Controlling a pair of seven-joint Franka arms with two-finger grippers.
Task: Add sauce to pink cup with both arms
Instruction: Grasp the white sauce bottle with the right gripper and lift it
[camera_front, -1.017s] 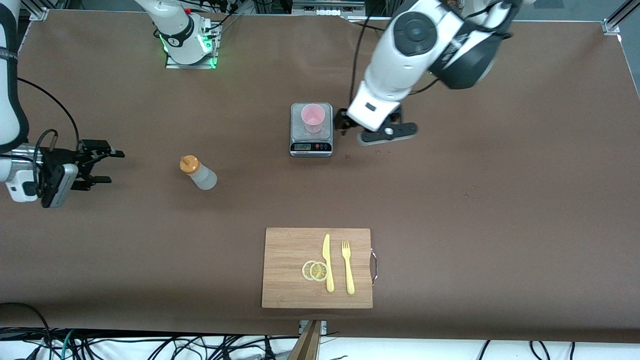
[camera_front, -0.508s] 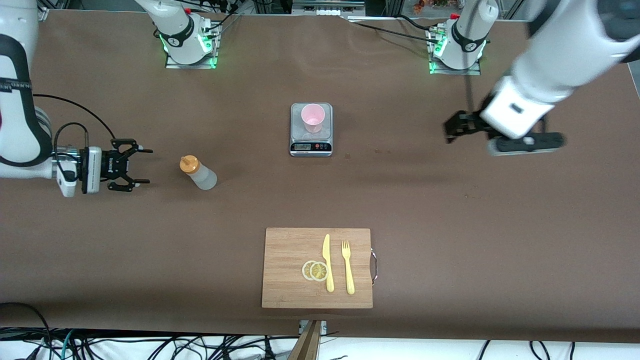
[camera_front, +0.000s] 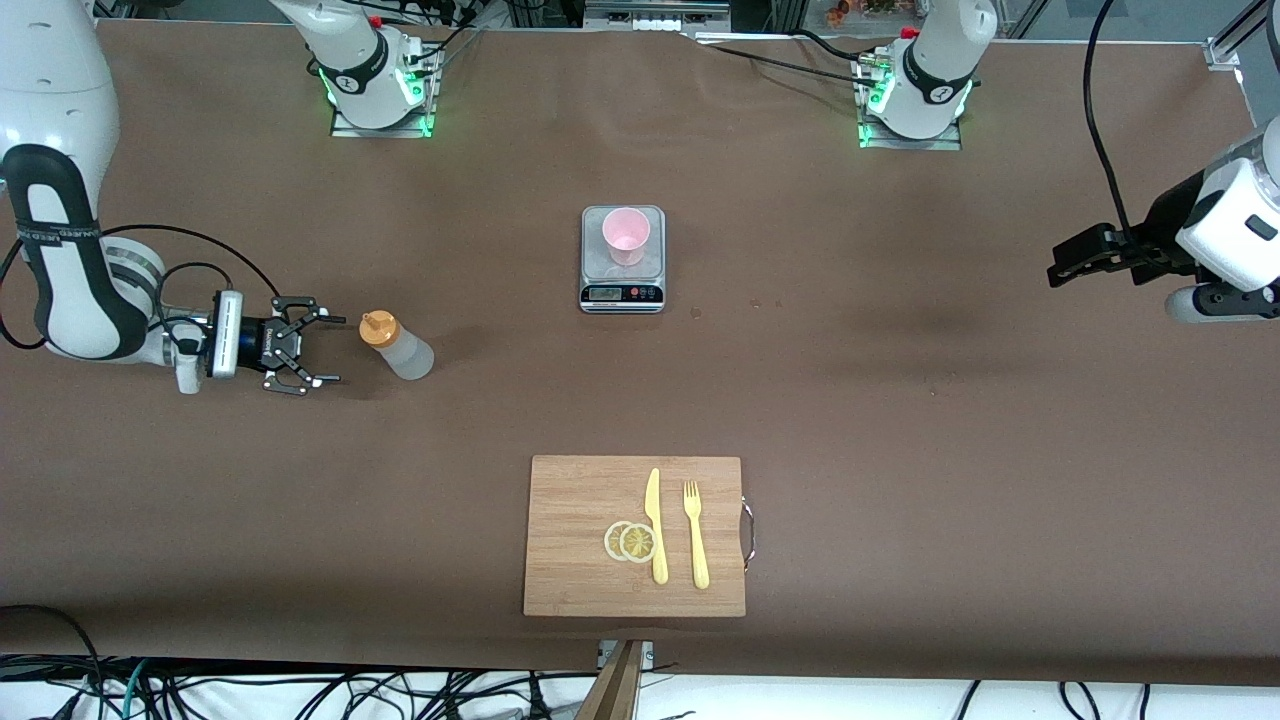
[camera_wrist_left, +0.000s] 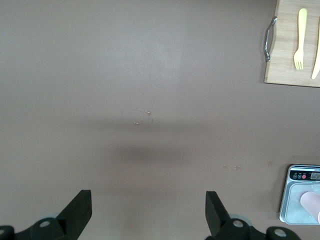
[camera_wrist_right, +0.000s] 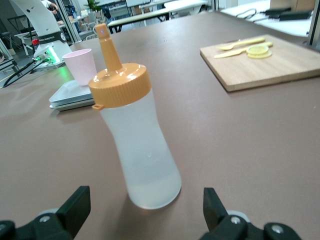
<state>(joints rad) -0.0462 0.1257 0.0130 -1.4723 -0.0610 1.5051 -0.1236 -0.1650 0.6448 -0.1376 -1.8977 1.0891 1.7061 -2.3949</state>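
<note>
I see the sauce (camera_wrist_right: 142, 150) as translucent matt plastic with a ribbed orange cap. The pink cup (camera_front: 626, 234) looks like smooth plastic. The scale (camera_front: 622, 290) has a brushed metal top. The cutting board (camera_front: 580, 535) is wood. The counter (camera_front: 900, 420) is matt brown.

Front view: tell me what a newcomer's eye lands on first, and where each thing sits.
The pink cup stands on a grey scale mid-table. Toward the right arm's end, the sauce bottle stands upright with the right tool open beside it, not touching. The left tool hangs open over the left arm's end, and a wooden cutting board nearest the camera carries lemon slices, a knife and a fork.
</note>
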